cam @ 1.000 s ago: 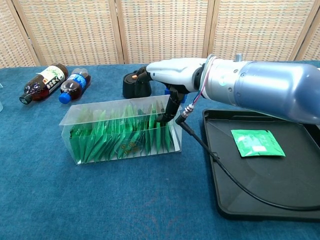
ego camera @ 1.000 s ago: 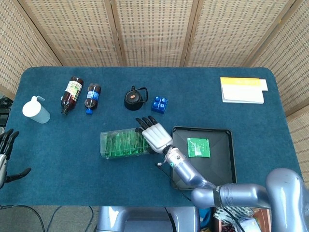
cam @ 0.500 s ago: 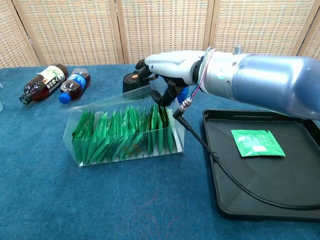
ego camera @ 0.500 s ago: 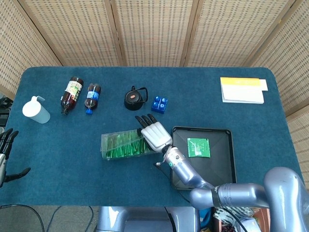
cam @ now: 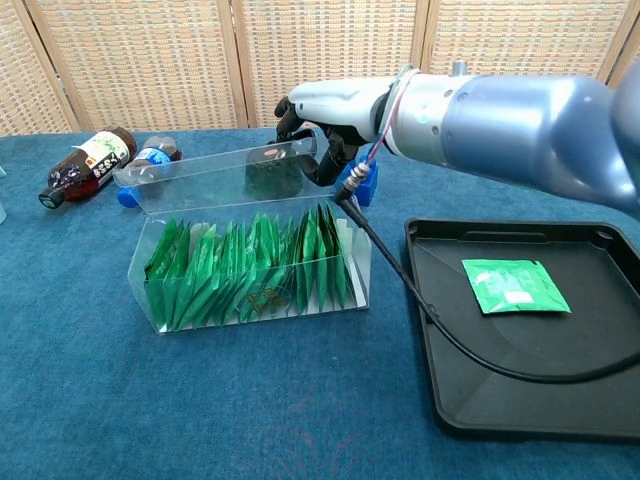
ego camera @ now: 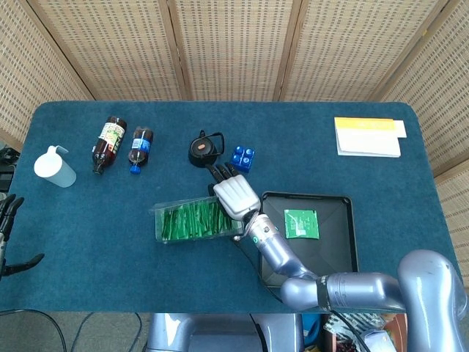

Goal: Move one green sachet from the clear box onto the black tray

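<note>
1. Chest view: clear box [cam: 250, 268] at about 9 o'clock from the black tray [cam: 520, 390], packed with upright green sachets [cam: 240, 265] standing on edge, hinged lid [cam: 215, 178] raised behind the row.
2. One green sachet [cam: 515, 285] flat on the tray floor, toward 12 o'clock of its middle, apart from the rim.
3. Handling, as a judgement: thin foil packets, very light, limp and slick, crowded face to face; likely to bend or come up in pairs. Best taken by the top edge of an end sachet at the 3 o'clock side of the row, pinched between thumb and one fingertip, lifted straight up.
4. Right hand [cam: 318, 140] above the box's far right corner, palm down, fingers curled near the free edge of the lid; forearm stretching in from 3 o'clock, cable trailing toward the tray. Cannot tell whether the lid edge is pinched or only touched; no sachet in the fingers.
5. Head view: right hand [ego camera: 234, 194] at the 3 o'clock end of the box, just below the blue brick [ego camera: 242, 158].
6. Left hand [ego camera: 7, 227] idle at the table's 9 o'clock edge, fingers apart, grasping nothing.
</note>
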You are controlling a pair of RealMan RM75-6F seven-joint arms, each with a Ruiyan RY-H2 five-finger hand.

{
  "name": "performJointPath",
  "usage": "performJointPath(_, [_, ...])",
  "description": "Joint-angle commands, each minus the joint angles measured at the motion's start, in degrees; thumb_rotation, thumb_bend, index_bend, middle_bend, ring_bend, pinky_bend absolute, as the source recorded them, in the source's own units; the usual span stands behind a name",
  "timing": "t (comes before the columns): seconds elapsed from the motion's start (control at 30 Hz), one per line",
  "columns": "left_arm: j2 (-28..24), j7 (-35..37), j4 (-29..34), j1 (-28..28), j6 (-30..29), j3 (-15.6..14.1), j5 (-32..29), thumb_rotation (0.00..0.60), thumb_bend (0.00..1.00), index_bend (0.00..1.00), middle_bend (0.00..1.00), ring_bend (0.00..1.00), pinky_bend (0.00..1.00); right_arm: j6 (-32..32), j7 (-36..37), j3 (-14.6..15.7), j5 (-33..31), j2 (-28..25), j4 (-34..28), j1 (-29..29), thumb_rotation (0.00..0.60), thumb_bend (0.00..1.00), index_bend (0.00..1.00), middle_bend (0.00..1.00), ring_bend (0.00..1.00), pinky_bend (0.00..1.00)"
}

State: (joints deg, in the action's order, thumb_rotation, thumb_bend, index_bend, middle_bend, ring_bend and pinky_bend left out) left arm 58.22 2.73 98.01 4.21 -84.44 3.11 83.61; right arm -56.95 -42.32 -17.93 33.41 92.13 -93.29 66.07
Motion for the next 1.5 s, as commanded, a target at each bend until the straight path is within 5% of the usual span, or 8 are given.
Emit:
performJointPath(0.03, [-0.28, 0.88, -0.37, 0.35, 0.90, 0.07, -0.39, 0.600, 0.06, 0.00, 0.00, 0.00, 0.00, -0.47, -4.59, -2.96, -8.16, 0.27, 1.74, 4.41, 0.600, 0.84, 0.47, 0.00, 0.00, 0.00])
performJointPath(0.23, [-0.59, 1.96, -0.72, 0.80, 1.98, 0.08, -0.73, 0.600, 0.06, 0.00, 0.00, 0.00, 0.00, -1.20, -8.22, -4.63, -18.08, 0.27, 3.41, 8.08, 0.600, 0.84, 0.45, 0.00, 0.00, 0.00])
performJointPath(0.37, [-0.78, 2.67, -0.98, 0.99, 2.51, 0.14, -1.11, 0.600, 0.06, 0.00, 0.00, 0.00, 0.00, -2.32, -8.33, -5.47, -20.41, 0.96, 5.45, 9.60, 0.600, 0.83, 0.30, 0.00, 0.00, 0.00])
performJointPath(0.43, [-0.87, 2.92, -1.07, 1.09, 2.72, 0.18, -1.24, 0.600, 0.06, 0.00, 0.00, 0.00, 0.00, -3.72, -7.13, -5.91, -19.33, 1.88, 6.67, 9.81, 0.600, 0.73, 0.21, 0.00, 0.00, 0.00])
performJointPath(0.6, [-0.94, 2.92, -1.22, 1.22, 2.90, 0.20, -1.34, 0.600, 0.06, 0.00, 0.00, 0.00, 0.00, -7.00, -3.89, -5.94, -13.66, 4.23, 9.40, 9.65, 0.600, 0.32, 0.17, 0.00, 0.00, 0.00])
performJointPath(0.9, [-0.64, 1.92, -0.93, 1.15, 2.55, 0.00, -1.06, 0.600, 0.06, 0.00, 0.00, 0.00, 0.00, -11.41, 2.85, -7.23, -5.54, 9.76, 16.51, 8.55, 0.600, 0.14, 0.17, 0.00, 0.00, 0.00])
performJointPath(1.33, [-0.38, 1.67, -1.14, 1.41, 3.12, 0.27, -2.10, 0.600, 0.06, 0.00, 0.00, 0.00, 0.00, -9.35, 4.63, -9.74, -3.92, 17.33, 27.99, 9.25, 0.600, 0.11, 0.17, 0.00, 0.00, 0.00])
performJointPath(1.5, [-0.35, 1.74, -1.26, 1.58, 3.48, 0.30, -2.32, 0.600, 0.06, 0.00, 0.00, 0.00, 0.00, -8.41, 4.99, -9.89, -1.94, 16.53, 26.59, 8.18, 0.600, 0.11, 0.17, 0.00, 0.00, 0.00])
